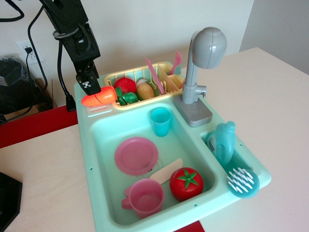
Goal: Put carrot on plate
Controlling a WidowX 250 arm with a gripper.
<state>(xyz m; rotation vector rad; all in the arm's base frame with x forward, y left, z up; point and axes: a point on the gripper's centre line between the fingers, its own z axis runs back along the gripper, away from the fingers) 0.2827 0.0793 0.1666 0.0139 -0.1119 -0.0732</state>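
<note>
The orange toy carrot (99,98) lies sideways on the back left corner of the mint toy sink (91,159). Its green top points right, toward the dish rack. The black fingers (88,81) come down from above and are open at the carrot's thick middle. The round pink plate (136,155) lies flat on the basin floor, in front of and to the right of the carrot, and nothing lies on it.
In the basin stand a teal cup (160,121), a pink handled cup (145,197) and a red toy tomato (186,183). A yellow dish rack (159,72) with toy food sits behind. The grey faucet (203,67), a soap bottle (221,142) and a brush (241,181) are at the right.
</note>
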